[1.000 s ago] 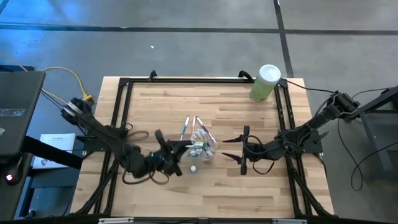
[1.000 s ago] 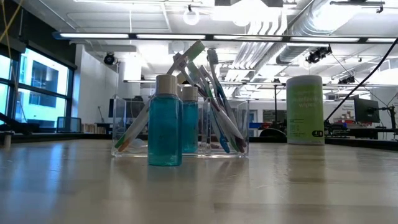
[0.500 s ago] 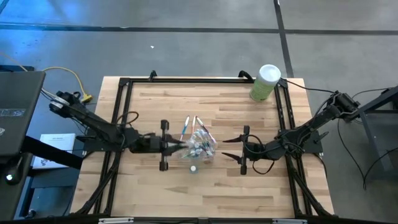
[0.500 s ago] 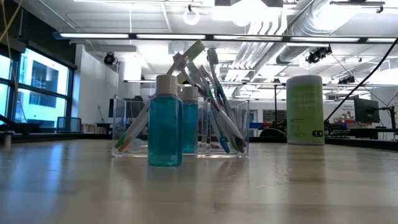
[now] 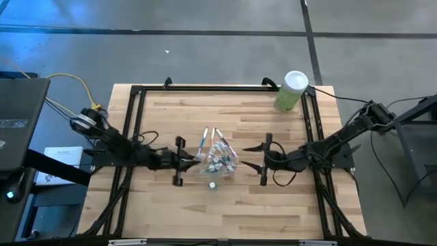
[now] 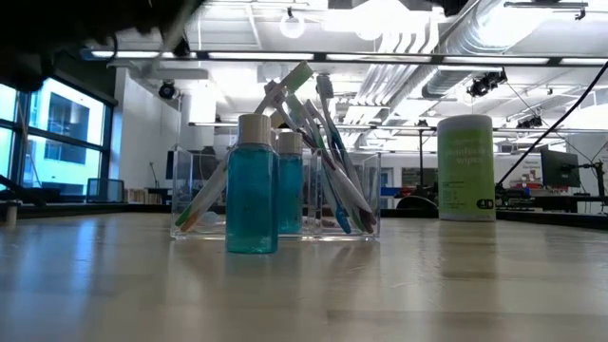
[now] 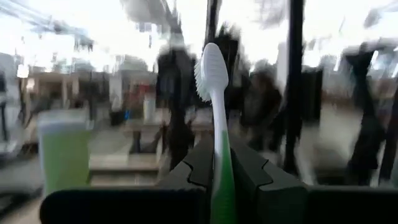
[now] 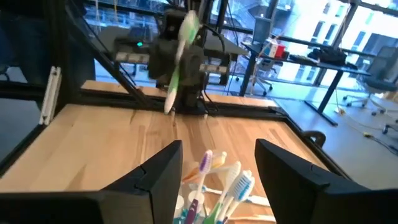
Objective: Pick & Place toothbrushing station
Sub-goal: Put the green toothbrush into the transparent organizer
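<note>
Since the earlier frame the right gripper [image 5: 263,158] has edged closer to the clear holder [image 5: 220,162] mid-table, its fingers [image 8: 155,177] spread apart with nothing between them, pointing at the toothbrushes [image 8: 214,180] just ahead. Opposite, the left gripper [image 5: 181,161] sits just beside the holder's other side, clenched on a green-and-white toothbrush [image 7: 214,124] standing upright between its fingers [image 7: 196,165]. Two blue bottles [image 6: 252,185] stand at the holder; a green canister [image 5: 291,91] waits at the far corner.
</note>
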